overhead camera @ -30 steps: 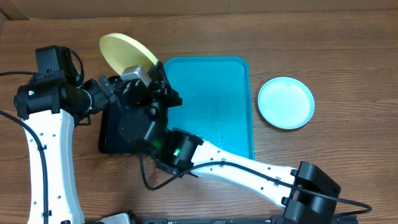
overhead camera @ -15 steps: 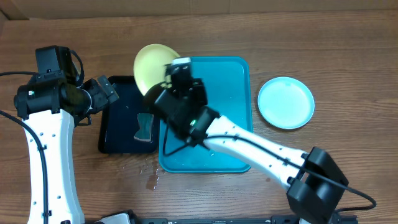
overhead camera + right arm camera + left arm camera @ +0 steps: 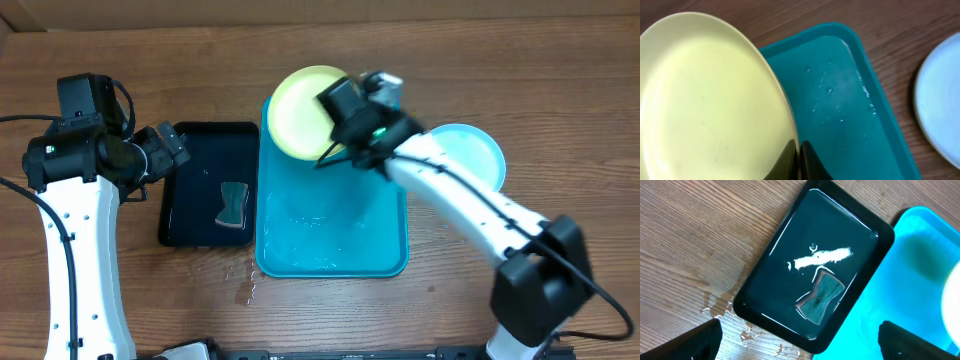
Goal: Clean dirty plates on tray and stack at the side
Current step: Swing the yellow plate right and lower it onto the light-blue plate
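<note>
- Rightward goes the yellow-green round plastic plate (image 3: pixel 300 110): a second ago it stood at the upper left corner of the black rectangular tray (image 3: pixel 195 170), half a second ago it straddled the two trays, and now it hangs over the upper end of the large turquoise plastic tray (image 3: pixel 335 240).
- Gripping it is the right gripper (image 3: pixel 799 159), its jaws pinched close together on the plate's rim, with the plate tilted rather than flat.
- At centre left of the overhead view, the left gripper (image 3: pixel 175 148) has not shifted. It is spread wide and holds nothing, hovering over the black tray.
- Water fills the black tray, and a dark waisted sponge (image 3: pixel 234 205) lies in it, untouched by either arm.
- Droplets glisten on the turquoise tray's floor, and no plate rests on it.
- Right of that tray, the light-blue round plastic plate (image 3: pixel 480 150) lies on the wooden table (image 3: pixel 520 60), partly hidden by the right arm.
- Judging by this sweep, the washing of the yellow-green plate looks finished, and it is probably headed for stacking on the light-blue one.
</note>
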Controlling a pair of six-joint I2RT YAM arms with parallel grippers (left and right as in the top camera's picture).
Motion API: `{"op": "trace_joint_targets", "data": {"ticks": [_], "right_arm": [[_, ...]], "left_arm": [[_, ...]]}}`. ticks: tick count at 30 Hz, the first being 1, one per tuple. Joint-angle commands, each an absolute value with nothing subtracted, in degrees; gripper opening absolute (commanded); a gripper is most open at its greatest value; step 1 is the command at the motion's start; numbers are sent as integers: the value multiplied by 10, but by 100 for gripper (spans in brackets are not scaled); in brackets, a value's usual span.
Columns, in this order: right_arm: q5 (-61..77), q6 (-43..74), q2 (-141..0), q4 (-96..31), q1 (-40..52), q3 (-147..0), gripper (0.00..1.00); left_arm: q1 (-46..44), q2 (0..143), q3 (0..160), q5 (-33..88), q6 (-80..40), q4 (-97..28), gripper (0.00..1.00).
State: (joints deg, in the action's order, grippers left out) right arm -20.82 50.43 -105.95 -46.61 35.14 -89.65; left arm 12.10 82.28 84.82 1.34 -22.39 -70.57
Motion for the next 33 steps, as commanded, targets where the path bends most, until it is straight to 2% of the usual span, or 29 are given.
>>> {"op": "trace_joint_targets", "data": {"ticks": [1,5,10,20,33], "right_arm": [[-89,526,-1018,-485,291,-903,4],[-48,531,-1017,-520,240,-903,4],[-51,573,-1018,-586,182,-903,4],[-70,573,-1018,-682,82,-900,4],[-181,601,-1018,-770,57,-900,4]], "left_arm": [[122,821,860,15,-232,-705,100],[122,821,860,15,-232,-705,100],[122,821,860,15,-232,-705,100],[122,821,860,15,-232,-705,100],[122,821,860,15,-232,-705,100]]}}
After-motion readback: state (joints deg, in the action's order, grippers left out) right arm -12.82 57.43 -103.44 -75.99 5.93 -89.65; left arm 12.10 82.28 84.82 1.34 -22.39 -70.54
